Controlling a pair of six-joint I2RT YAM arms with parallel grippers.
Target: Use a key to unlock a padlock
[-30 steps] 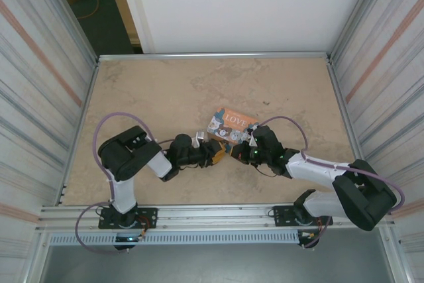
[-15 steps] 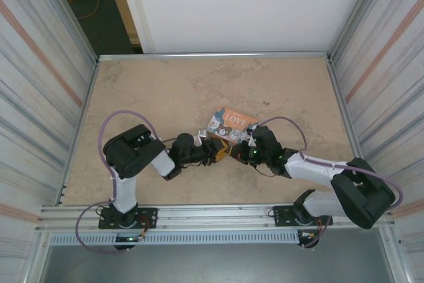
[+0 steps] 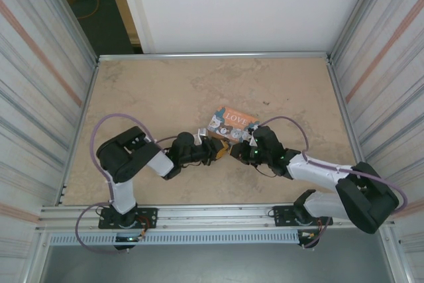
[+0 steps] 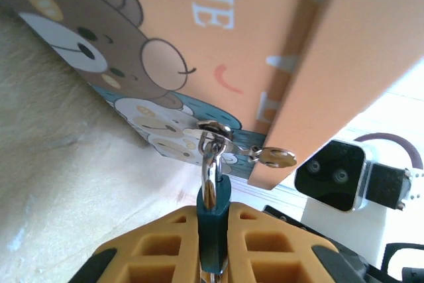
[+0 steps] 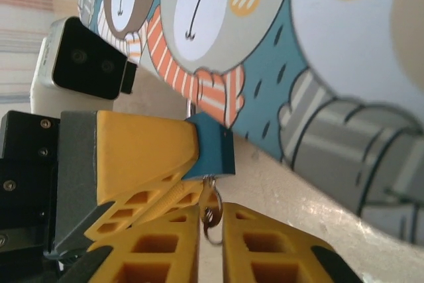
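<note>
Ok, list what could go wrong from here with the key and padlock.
The key sits in a narrow gap between the right gripper's fingers; if that hold is loose, it may slip when turned.
The left gripper pinches only part of the padlock's body, so twisting could rotate it in the grip.
The shackle threads the box's clasp; a pull might drag the box.

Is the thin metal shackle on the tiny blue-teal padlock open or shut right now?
Shut, it seems: in the left wrist view both legs of the thin metal shackle run down into the blue-teal padlock body.
</note>
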